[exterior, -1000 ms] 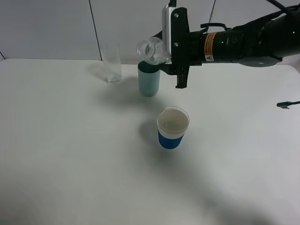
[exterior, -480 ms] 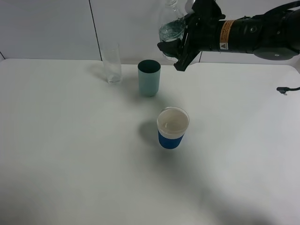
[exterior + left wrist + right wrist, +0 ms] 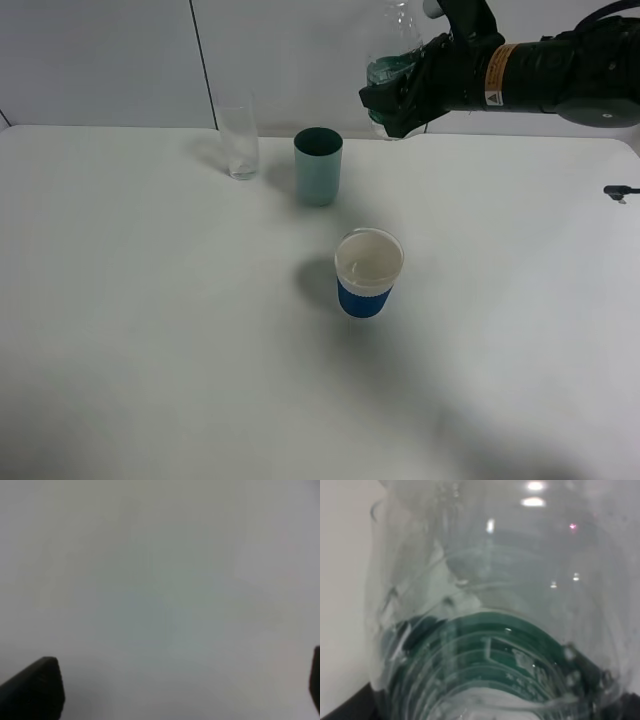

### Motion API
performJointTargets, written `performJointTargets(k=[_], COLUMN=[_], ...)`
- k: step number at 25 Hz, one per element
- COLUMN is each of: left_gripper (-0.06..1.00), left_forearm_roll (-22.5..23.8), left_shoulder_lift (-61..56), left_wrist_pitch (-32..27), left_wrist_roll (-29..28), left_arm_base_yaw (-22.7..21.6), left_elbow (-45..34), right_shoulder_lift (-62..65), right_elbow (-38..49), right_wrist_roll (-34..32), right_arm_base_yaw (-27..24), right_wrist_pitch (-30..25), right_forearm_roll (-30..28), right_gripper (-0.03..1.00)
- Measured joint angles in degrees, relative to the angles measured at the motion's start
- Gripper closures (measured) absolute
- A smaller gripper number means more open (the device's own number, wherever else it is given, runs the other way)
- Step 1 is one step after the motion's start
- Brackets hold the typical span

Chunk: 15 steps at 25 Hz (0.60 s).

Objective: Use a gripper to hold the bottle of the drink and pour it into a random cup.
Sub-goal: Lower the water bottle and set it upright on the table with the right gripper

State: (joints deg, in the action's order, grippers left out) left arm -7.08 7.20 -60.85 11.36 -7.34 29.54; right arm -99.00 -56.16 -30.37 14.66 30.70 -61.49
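My right gripper (image 3: 400,95) is shut on the clear bottle (image 3: 392,62) with the dark green label and holds it nearly upright, high above the table's back edge, right of the teal tumbler. The bottle fills the right wrist view (image 3: 490,610), its green label low in the picture. The white cup with the blue band (image 3: 368,272) stands on the table, well in front of and below the bottle. My left gripper is out of the high view; in the left wrist view only its dark fingertips (image 3: 35,687) show, wide apart over bare white table.
A teal-green tumbler (image 3: 318,166) stands behind the cup. A tall clear glass (image 3: 239,140) stands to its left near the back wall. A black cable end (image 3: 620,192) hangs in the air at the high view's right edge.
The right gripper has turned the bottle from lying tilted over the teal tumbler to nearly upright, and has lifted it up and to the right. The cups have not moved.
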Motion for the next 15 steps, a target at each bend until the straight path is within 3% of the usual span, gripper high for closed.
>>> performJointTargets(k=[6, 15], left_gripper=[-0.05, -0.05], left_forearm_roll=[0.0, 0.0], left_shoulder_lift=[0.0, 0.0], left_wrist_pitch=[0.0, 0.0], left_wrist_roll=[0.0, 0.0], left_arm_base_yaw=[0.0, 0.0], left_elbow=[0.0, 0.0], right_shoulder_lift=[1.7, 2.4], right_elbow=[5.6, 9.4], right_wrist_roll=[0.6, 0.6], right_arm_base_yaw=[-2.3, -5.5], right_wrist_pitch=[-0.7, -0.7], right_forearm_roll=[3.4, 3.7], right_gripper=[0.4, 0.4])
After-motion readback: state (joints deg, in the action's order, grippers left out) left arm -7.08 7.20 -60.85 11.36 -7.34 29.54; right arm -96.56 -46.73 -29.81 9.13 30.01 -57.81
